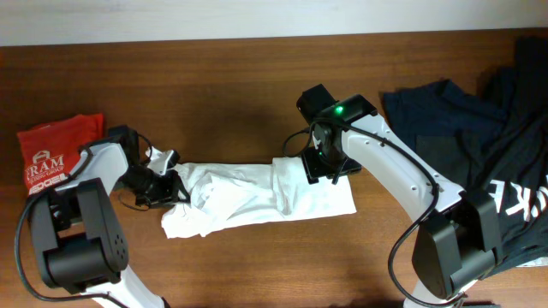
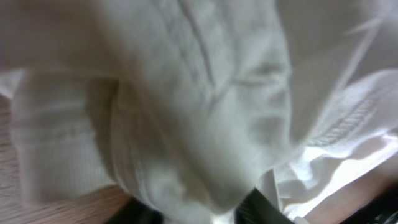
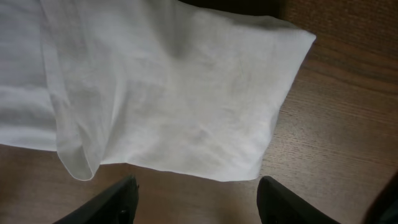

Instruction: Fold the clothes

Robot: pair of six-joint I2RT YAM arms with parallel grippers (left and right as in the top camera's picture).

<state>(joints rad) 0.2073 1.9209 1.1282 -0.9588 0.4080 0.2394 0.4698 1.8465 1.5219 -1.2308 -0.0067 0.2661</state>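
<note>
The white T-shirt (image 1: 257,195) lies in a long crumpled band across the middle of the wooden table; its chest graphic is hidden. My left gripper (image 1: 164,185) is closing on the shirt's bunched left end. In the left wrist view the white cloth (image 2: 199,93) fills the frame and sits between the dark fingers (image 2: 202,211). My right gripper (image 1: 318,164) is over the shirt's right part. In the right wrist view its fingers (image 3: 198,182) are open and empty over bare wood, just off the edge of the flat cloth (image 3: 186,93).
A folded red shirt with white print (image 1: 58,152) lies at the far left. Dark navy garments with white lettering (image 1: 479,128) are piled at the right edge. The wooden table (image 1: 214,85) shows behind the shirt.
</note>
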